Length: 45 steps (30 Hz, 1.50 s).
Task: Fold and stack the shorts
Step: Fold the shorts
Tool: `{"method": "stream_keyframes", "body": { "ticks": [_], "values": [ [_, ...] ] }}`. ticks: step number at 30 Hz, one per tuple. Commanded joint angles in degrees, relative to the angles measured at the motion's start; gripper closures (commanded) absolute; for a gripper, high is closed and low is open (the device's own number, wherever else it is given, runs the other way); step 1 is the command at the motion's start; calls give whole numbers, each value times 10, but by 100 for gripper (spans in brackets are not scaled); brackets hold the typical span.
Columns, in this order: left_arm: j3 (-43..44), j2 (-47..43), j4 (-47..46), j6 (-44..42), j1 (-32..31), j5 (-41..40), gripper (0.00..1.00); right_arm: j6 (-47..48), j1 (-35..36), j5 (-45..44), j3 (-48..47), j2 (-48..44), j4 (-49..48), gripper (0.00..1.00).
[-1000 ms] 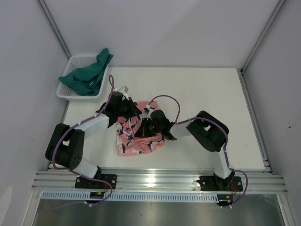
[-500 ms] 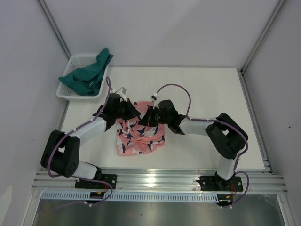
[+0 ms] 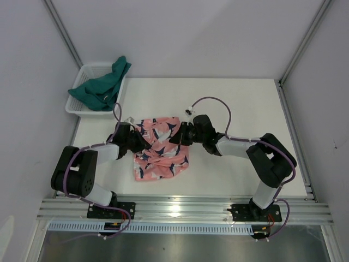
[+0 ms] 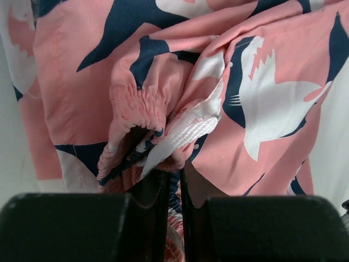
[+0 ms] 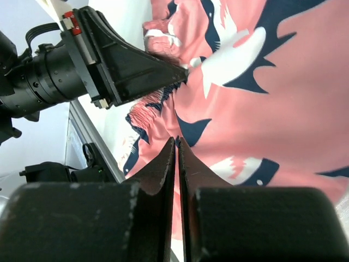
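Salmon-pink shorts (image 3: 161, 155): lower centre of the overhead view, on the white table (image 3: 245, 109), between the two arms. The top edge is drawn out sideways; the lower part lies bunched and creased. The print is navy and white sharks.
Left gripper (image 3: 136, 141): over the left middle of the salmon-pink shorts. In the left wrist view its fingers (image 4: 158, 188) stand a narrow slit apart and are clamped on the cloth.
Waistband (image 4: 133, 103): gathered elastic, rumpled, just above the left gripper's fingertips, centre left of that view.
Drawstring (image 4: 180, 136): white woven cord, running diagonally down behind the left finger.
Right gripper (image 3: 175, 135): over the right middle of the same shorts, facing the left gripper. In the right wrist view its fingers (image 5: 163, 158) are almost together, pink cloth shows in the sliver between them, and they are above the fabric.
Teal shorts (image 3: 101, 87): upper left of the overhead view, heaped unfolded in the basket, with one end draped over its far rim.
Basket (image 3: 76, 106): white plastic mesh, at the table's far left corner, well apart from both grippers.
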<state>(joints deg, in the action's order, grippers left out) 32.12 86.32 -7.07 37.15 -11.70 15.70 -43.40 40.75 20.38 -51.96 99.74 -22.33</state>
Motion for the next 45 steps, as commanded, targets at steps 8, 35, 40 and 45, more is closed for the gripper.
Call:
{"method": "stream_keyframes", "body": {
  "ticks": [8, 35, 40, 45],
  "values": [
    [-74, -50, -179, 70, 22, 46, 86, -18, 39, 40, -5, -7, -48, 94],
    [28, -26, -129, 59, 22, 63, 85, -145, 104, 49, -88, 174, -181, 95],
    [21, -25, -125, 51, 22, 63, 85, -146, 109, 39, -100, 198, -176, 95],
    [12, -20, -126, 49, 21, 60, 86, -129, 127, 26, -118, 218, -147, 96]
  ]
}}
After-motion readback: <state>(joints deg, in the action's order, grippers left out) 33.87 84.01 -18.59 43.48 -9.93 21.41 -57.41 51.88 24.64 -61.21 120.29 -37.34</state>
